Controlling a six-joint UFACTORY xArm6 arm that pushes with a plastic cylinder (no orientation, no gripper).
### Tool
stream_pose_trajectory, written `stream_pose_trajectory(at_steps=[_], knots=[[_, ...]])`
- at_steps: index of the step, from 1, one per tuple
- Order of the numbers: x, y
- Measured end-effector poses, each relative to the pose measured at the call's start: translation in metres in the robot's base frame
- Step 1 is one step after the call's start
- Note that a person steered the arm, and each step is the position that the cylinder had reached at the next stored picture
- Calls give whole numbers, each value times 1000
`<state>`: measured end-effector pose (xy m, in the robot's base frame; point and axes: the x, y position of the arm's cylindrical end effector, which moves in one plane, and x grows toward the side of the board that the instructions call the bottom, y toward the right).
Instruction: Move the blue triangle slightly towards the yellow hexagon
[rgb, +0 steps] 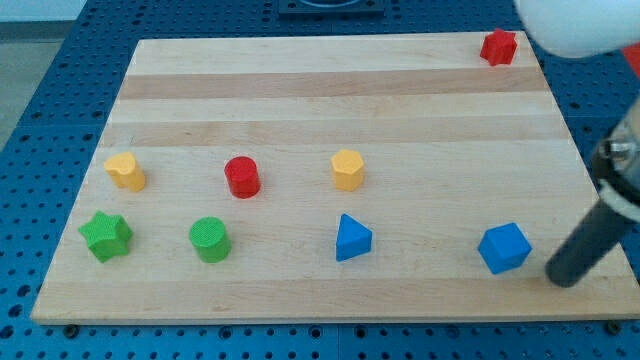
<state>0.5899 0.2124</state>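
The blue triangle (352, 238) lies on the wooden board at the lower middle. The yellow hexagon (347, 169) stands just above it, a short gap apart. My tip (563, 276) is at the board's lower right, far to the right of the triangle. It is close to the right of a blue cube (503, 248), with a small gap showing between them.
A red cylinder (242, 177) and a yellow block (126, 171) stand left of the hexagon. A green cylinder (210, 240) and a green star (106, 236) lie at lower left. A red block (498, 47) sits at the top right corner. The board's edge (330, 320) runs along the bottom.
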Motion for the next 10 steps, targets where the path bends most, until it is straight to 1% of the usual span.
stream_pose_trajectory(at_steps=[2, 3, 6, 7, 8, 9, 10], knots=[[0, -72], [0, -98], [5, -154], [-4, -194], [-28, -224], [-46, -225], [-50, -225]])
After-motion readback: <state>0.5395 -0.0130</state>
